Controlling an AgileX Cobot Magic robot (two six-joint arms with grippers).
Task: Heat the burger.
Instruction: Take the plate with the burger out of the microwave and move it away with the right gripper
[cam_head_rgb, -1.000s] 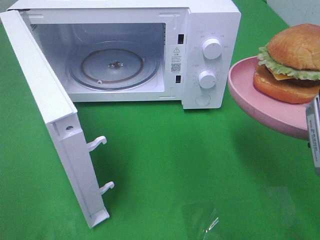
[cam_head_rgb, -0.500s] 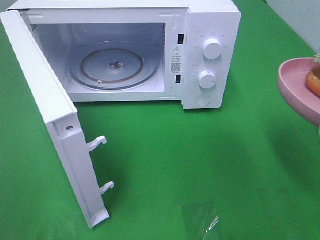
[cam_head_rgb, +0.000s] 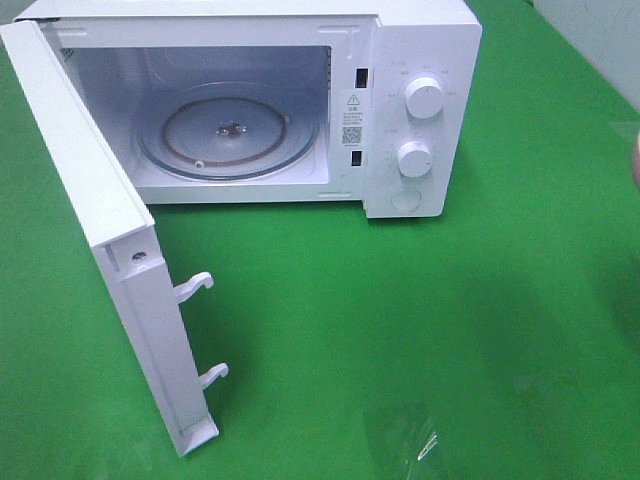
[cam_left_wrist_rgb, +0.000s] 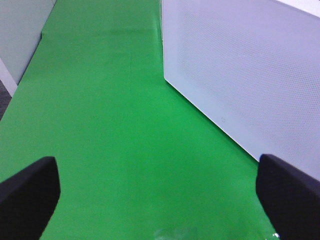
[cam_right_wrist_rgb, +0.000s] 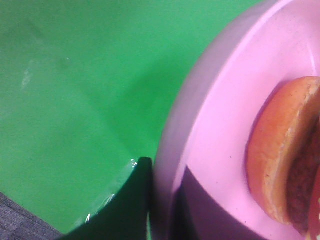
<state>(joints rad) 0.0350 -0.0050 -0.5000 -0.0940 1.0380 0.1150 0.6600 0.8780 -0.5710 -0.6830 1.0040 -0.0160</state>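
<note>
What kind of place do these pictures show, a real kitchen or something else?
Probably a test bench staged as a kitchen, not a real one: a white microwave with its door open stands on a plain green cloth, and a burger sits on a pink plate.

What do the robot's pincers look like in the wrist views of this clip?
Only the tips show. The left pincer has two broad matte black fingers with rounded corners. The right pincer shows dark, near-black fingers, one wrapped in glossy clear film. No cables or markings are visible.

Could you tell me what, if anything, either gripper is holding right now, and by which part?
The right gripper is shut on the rim of the pink plate, which carries the burger. The left gripper is open and holds nothing.
</note>
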